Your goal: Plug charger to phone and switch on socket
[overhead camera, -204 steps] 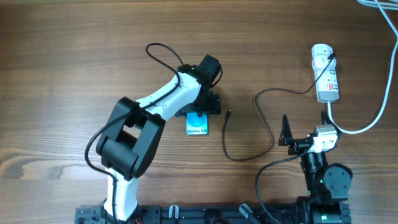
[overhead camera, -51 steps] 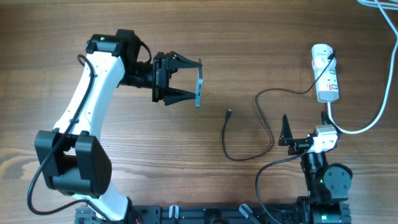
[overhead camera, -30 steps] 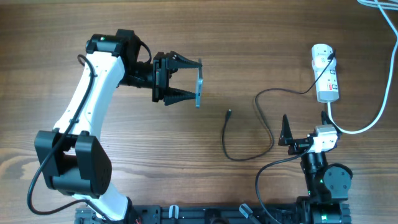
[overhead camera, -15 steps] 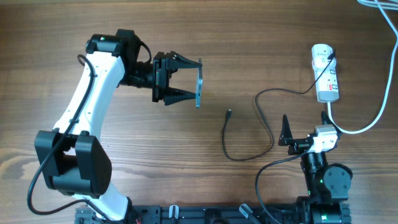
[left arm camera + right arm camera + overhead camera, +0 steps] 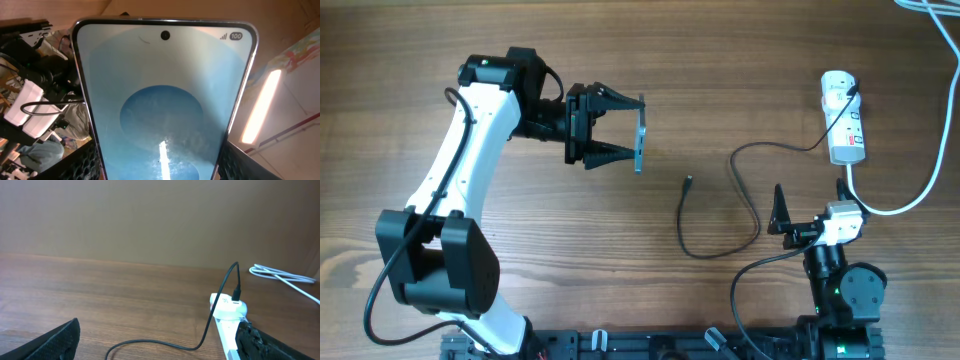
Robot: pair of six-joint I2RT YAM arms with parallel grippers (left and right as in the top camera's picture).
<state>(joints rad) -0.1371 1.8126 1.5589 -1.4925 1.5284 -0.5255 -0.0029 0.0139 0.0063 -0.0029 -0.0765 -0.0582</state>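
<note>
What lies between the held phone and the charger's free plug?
Only bare table: in the overhead view, nothing lies between the phone and the plug.

A: what does the left arm [image 5: 470, 150] look like?
B: white shell links, black joint housings. Thin black cable looping off the link at its 12 o'clock end. The left gripper [image 5: 628, 128] is all black with tapered fingers.
A: right arm [image 5: 838, 275]?
B: mostly black with a round base joint and a white block at the wrist. Black cable arcs off its 9 o'clock side. Fingers [image 5: 62, 339] are black with textured faces.
</note>
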